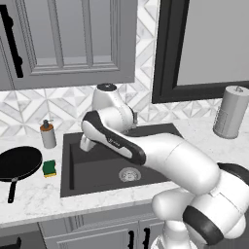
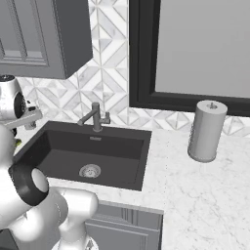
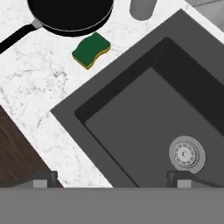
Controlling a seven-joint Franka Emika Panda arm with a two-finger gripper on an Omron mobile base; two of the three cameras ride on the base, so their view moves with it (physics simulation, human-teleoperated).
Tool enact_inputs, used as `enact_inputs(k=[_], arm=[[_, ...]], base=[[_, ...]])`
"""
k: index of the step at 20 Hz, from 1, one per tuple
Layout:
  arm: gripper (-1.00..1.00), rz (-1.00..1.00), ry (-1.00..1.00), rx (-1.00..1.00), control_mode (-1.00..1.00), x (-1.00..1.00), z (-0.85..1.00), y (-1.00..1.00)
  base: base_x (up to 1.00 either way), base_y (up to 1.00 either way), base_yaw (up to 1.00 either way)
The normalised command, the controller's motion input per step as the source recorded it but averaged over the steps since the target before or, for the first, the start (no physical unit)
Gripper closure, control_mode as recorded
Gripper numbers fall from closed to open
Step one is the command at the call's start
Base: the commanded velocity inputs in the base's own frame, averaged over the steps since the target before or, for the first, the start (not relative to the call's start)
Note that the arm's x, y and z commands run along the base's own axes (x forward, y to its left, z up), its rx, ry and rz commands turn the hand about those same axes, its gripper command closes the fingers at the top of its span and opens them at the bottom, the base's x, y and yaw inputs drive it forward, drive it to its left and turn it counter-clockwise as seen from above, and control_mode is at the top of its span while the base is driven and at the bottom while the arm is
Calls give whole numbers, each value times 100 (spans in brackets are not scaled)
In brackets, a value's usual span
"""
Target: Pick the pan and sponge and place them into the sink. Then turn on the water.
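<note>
My hand cam sees pan (image 3: 70,15), sponge (image 3: 91,50) beside sink (image 3: 144,118) (right base: faucet (image 2: 95,116)); jaws wide apart, empty.

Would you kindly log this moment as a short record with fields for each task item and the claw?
pan: on the counter left of the sink, handle toward the counter's front edge
sponge: on the counter between pan and sink, green face up
sink: basin holds nothing but its drain
faucet: no stream visible
claw: above the sink's left part, tips wide apart, holding nothing
soap dispenser: behind the sponge
</note>
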Motion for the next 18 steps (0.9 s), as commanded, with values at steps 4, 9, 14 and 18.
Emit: enact_inputs(k=[4, 9, 14, 18], arm=[[-100, 0, 5, -9, -100, 43, -32, 94], [-100, -2, 32, 0, -100, 93, -4, 100], [-100, -5, 17, -1, -100, 66, -19, 92], [-100, 0, 1, -6, -100, 0, -4, 17]], base=[[0, 0, 0], [0, 0, 0], [0, 0, 0], [0, 0, 0]])
